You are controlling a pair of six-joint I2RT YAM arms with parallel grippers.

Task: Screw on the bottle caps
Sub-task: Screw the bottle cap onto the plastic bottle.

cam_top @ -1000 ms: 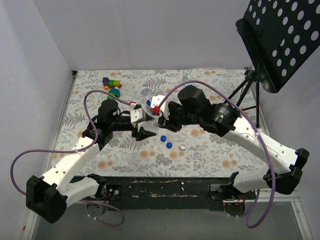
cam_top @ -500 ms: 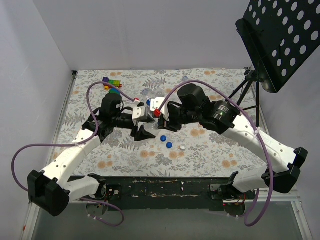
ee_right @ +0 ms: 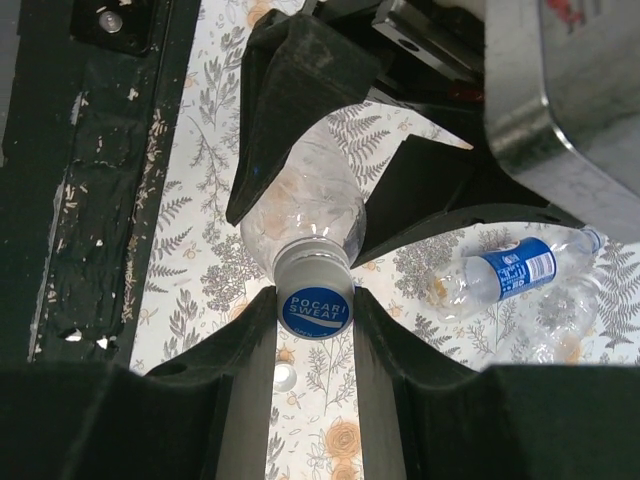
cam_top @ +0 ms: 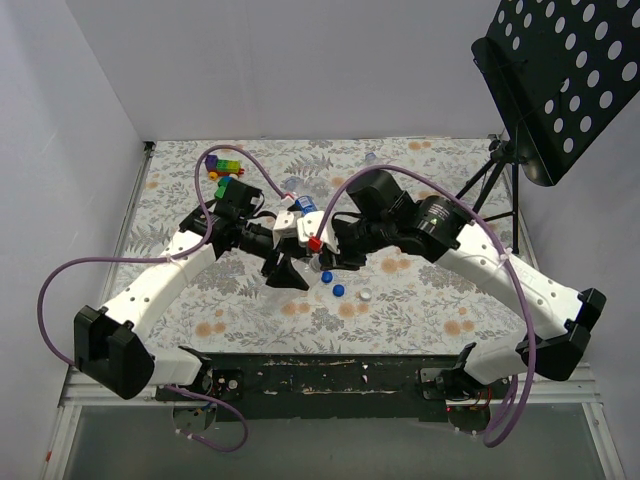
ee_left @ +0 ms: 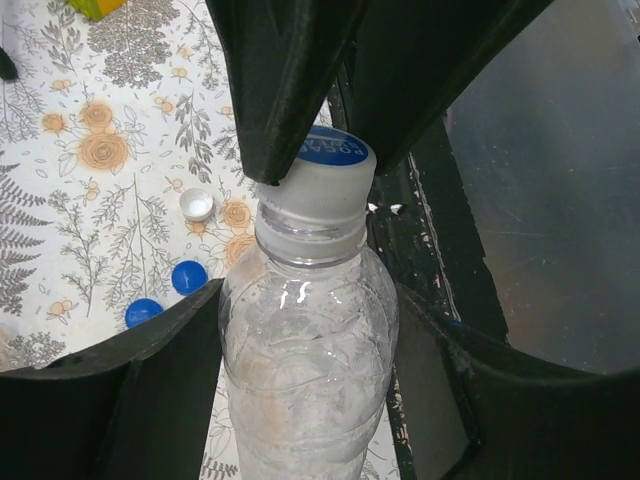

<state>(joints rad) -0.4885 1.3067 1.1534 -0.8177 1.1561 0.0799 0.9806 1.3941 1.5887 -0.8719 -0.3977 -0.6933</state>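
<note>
Lying loose: three caps [cam_top: 338, 291], two blue.

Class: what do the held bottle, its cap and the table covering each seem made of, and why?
Bottle: thin clear plastic, glossy; see-through with highlights and ridges.
Cap: opaque plastic, smooth, printed blue top.
Table covering: probably printed cloth or vinyl, matte floral pattern.
</note>
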